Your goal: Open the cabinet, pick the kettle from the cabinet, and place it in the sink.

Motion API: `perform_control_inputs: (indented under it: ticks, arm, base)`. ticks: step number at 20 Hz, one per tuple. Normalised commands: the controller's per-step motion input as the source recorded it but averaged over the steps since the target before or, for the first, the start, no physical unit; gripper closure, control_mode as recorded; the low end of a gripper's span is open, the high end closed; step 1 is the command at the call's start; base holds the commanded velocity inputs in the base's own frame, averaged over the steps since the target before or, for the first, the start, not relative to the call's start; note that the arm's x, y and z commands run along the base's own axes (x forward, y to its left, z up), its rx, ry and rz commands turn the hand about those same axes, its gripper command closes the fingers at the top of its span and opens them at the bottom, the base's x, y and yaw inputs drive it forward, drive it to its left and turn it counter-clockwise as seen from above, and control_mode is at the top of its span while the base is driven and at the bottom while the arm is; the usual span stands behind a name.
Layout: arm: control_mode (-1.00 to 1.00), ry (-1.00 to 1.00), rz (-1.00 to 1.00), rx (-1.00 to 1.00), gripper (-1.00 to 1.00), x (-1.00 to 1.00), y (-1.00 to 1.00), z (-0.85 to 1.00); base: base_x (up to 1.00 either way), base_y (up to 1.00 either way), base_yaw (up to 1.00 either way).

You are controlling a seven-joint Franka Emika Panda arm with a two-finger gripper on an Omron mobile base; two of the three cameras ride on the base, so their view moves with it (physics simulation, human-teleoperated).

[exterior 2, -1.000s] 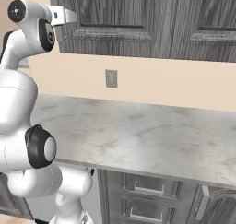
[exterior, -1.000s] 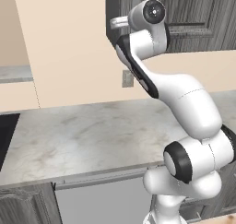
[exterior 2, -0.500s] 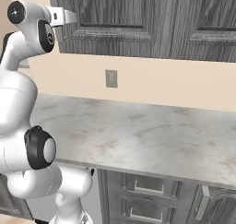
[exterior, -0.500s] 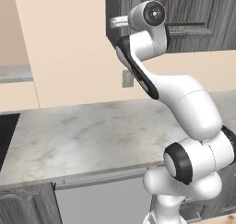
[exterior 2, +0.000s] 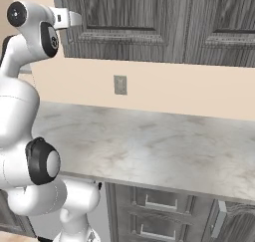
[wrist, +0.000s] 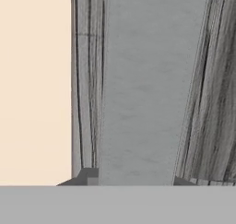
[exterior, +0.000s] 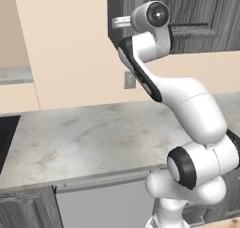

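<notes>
The cabinet (exterior 2: 129, 19) hangs at twelve o'clock above the counter: dark grey woodgrain, raised-panel doors shut (as the right base view has it). Hand view: pale grey panel (wrist: 147, 89) between woodgrain strips.

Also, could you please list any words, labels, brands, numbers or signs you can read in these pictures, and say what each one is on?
There is no readable text.
The cabinet doors show woodgrain and no lettering.
The wall plate is blank.
The counter carries marble veining and no marks.
The arm bears no visible logo or number.
</notes>
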Motion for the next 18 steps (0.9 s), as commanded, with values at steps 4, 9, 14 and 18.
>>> perform_control_inputs:
  ticks: [4,9,14,18]
  arm:
    - [-1.0,0.0,0.0,0.0,1.0,-0.21,0.21,0.05]
    - [-1.0,-0.01,0.05,0.0,1.0,-0.36,0.11,0.07]
    - [-1.0,-0.02,0.15,0.0,1.0,-0.5,0.0,0.06]
    - [-1.0,-0.01,0.17,0.0,1.0,-0.51,-0.04,0.03]
  base:
    - [0.0,0.0,0.0]
    - [0.0,0.0,0.0]
    - [0.0,0.0,0.0]
    - [0.0,0.0,0.0]
